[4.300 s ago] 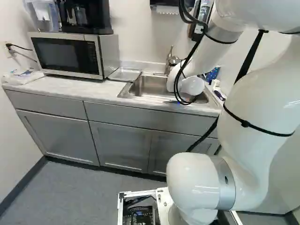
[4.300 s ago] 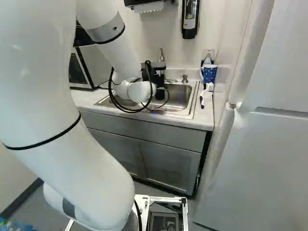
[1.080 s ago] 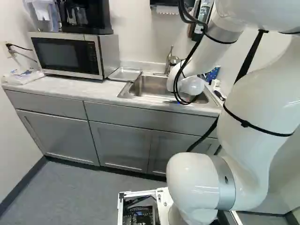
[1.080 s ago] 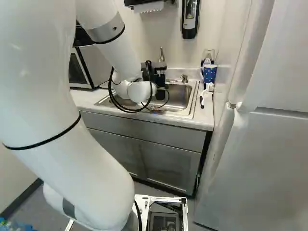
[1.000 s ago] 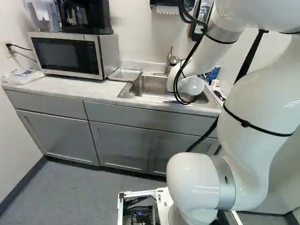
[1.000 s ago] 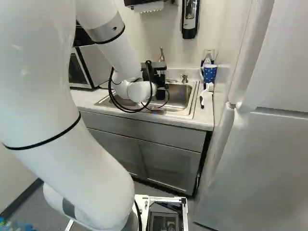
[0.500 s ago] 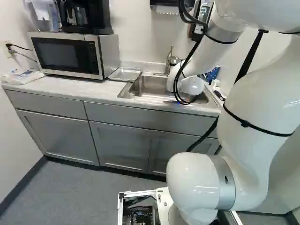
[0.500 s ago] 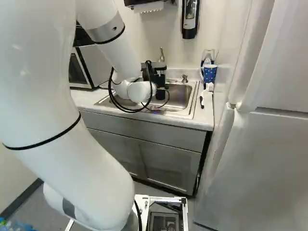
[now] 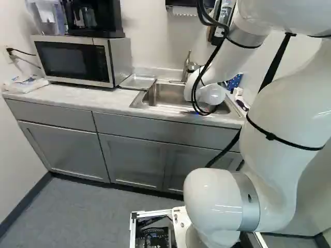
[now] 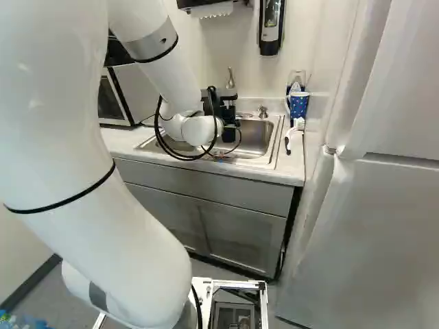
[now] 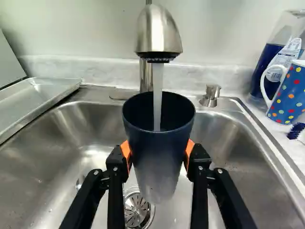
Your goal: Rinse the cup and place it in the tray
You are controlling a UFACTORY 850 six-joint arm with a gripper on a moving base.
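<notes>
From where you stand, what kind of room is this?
Probably a small kitchen or break room: there is a sink under a running faucet, a microwave and a coffee maker.

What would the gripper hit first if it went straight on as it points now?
Probably the sink's back wall, met by the cup held in the gripper; depth behind it is unclear.

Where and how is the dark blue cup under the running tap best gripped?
I'd grip the dark blue cup by its outer wall below the rim, coming from the robot's side with the fingers closing on opposite sides, much as they do now. It stands open end up and narrows downward, so a hold there should resist slipping and keep its mouth free for the water.
</notes>
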